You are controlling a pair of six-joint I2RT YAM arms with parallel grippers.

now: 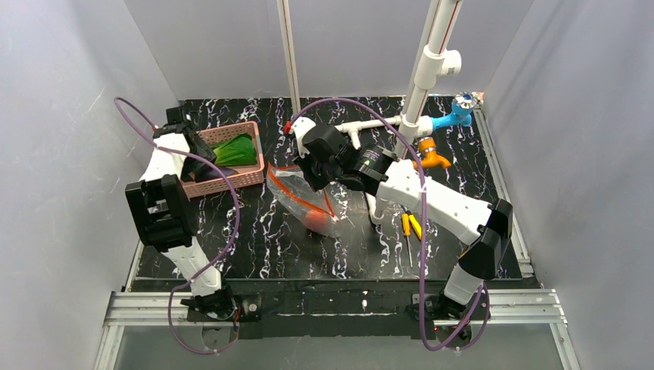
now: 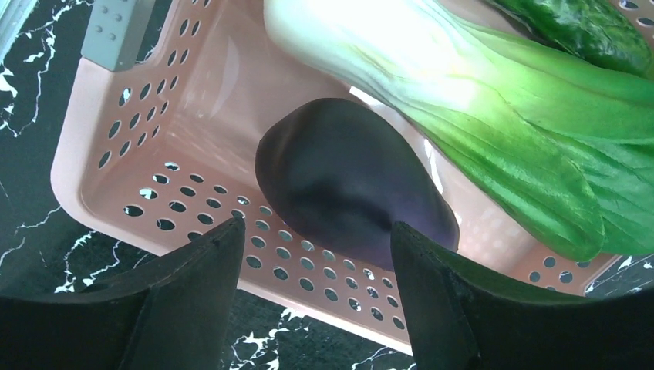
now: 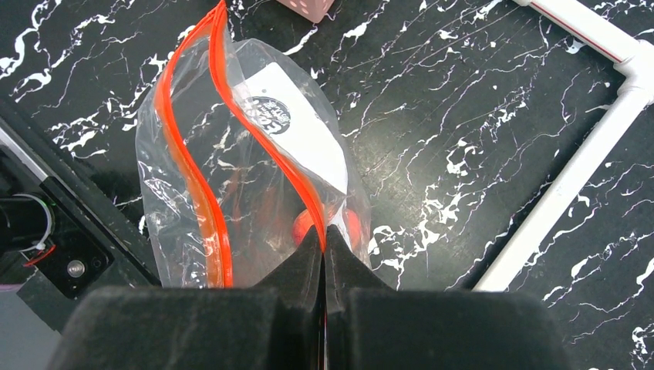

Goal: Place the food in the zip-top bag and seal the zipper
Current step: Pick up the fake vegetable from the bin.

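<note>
The clear zip-top bag (image 1: 308,202) lies mid-table with its mouth held open; an orange-red tomato (image 1: 315,220) sits inside. My right gripper (image 3: 324,231) is shut on one side of the red-orange zipper (image 3: 258,139) and lifts it. The tomato (image 3: 302,228) shows just beyond the fingertips. My left gripper (image 2: 316,235) is open at the near wall of the pink basket (image 2: 100,146), its jaws on either side of the dark purple eggplant (image 2: 347,181), apart from it. The bok choy (image 2: 493,116) lies behind the eggplant, with a green cucumber (image 2: 586,27) at the far corner.
White pipework (image 1: 420,92) with blue and orange fittings stands at the back right. Yellow-handled tools (image 1: 411,225) lie to the right of the bag, under my right arm. The basket (image 1: 243,176) sits at the back left, close to the bag's mouth.
</note>
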